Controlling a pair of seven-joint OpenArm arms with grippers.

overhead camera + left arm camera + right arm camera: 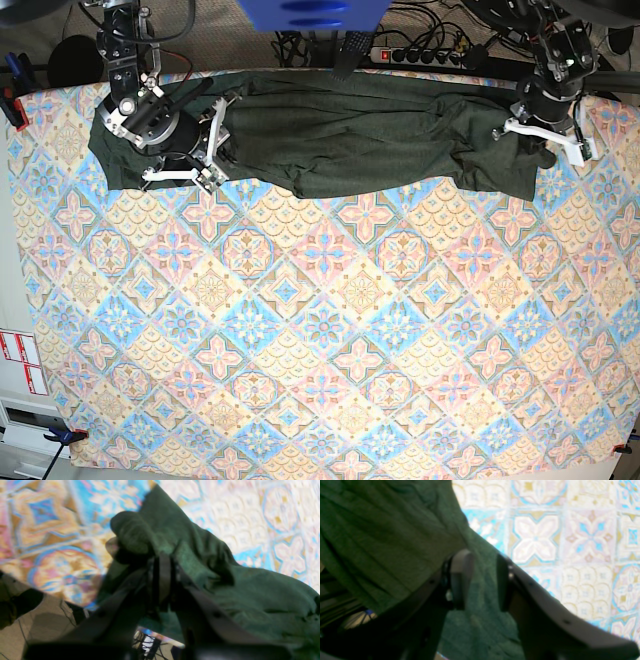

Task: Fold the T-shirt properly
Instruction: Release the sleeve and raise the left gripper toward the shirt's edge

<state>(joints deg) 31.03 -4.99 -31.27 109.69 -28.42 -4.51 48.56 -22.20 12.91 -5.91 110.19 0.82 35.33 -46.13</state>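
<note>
We're looking at the T-shirt [350, 135] stretched out as a long dark green band along the far edge of the counter [320, 330], its long axis running side to side, from one arm across to the other. That's the relation everything turns on: the cloth is strung between the two tools, one at each end.

Over on the base view's right, the left tool [160, 580] is clamped shut on a bunched wad of the T-shirt, fabric spilling up and over the fingers [163, 577]. That end is firmly held.

At the opposite end, the right tool [480, 580] has its jaws standing apart with the T-shirt's fabric lying in the gap between them; from the wrist view we can't tell whether the pads [460, 577] are pinching anything, and it reads to us as open rather than gripping.

Both arms sit right at their own ends, so neither is nearer. We'd judge the next pull comes towards the near edge, across that long axis.
</note>
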